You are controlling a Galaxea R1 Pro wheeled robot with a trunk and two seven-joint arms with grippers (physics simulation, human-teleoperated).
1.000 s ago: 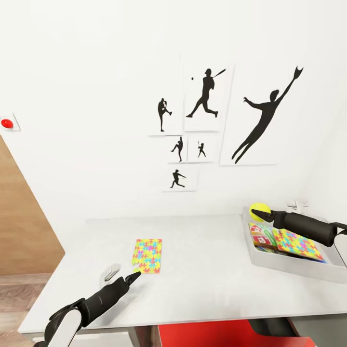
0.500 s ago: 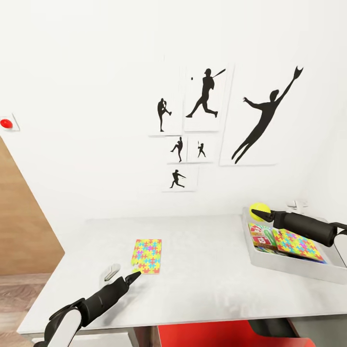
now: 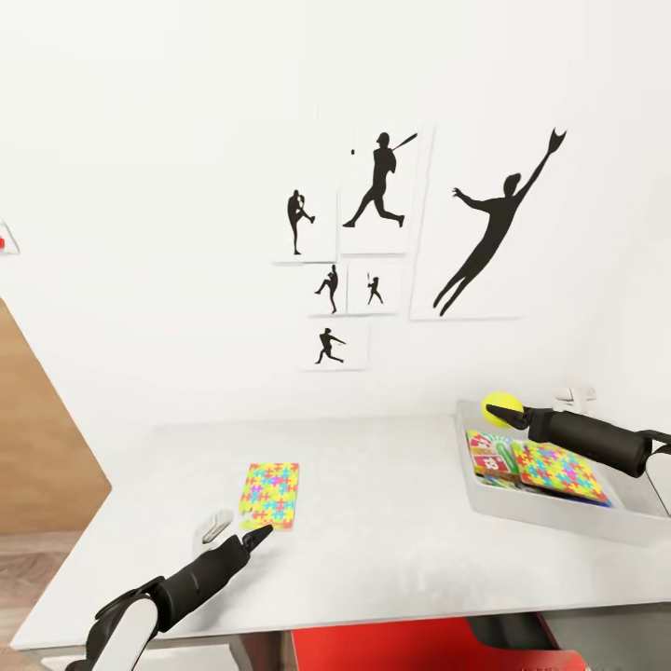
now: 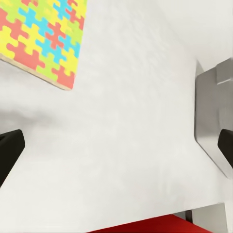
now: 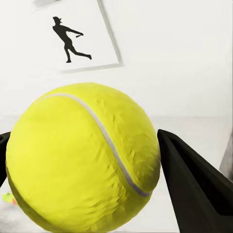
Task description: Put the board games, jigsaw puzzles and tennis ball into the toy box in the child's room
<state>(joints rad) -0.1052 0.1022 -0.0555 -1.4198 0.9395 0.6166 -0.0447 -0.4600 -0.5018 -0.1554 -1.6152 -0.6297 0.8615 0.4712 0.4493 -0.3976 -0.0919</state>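
Right pincer: we see it shut on the ball, held above the far left corner of the box; in the right wrist view the ball sits between both dark fingers, touching them.
Left pincer: we see it spread wide and holding nothing, high over the counter, well clear of the loose puzzle; in the left wrist view its fingertips stand far apart over bare counter.
Loose puzzle: flat on the counter, left of middle, well apart from the box; its corner shows in the left wrist view.
Box: on the counter's right end, near the wall; the left wrist view catches one grey end.
In the box: a second puzzle lying tilted on top, with a red and green game beside it on the left, partly under it; we cannot tell what else lies beneath.
Wall: white, hung with black pictures of ball players; one shows behind the ball.
Below the counter's near edge: a red surface, which we cannot identify.
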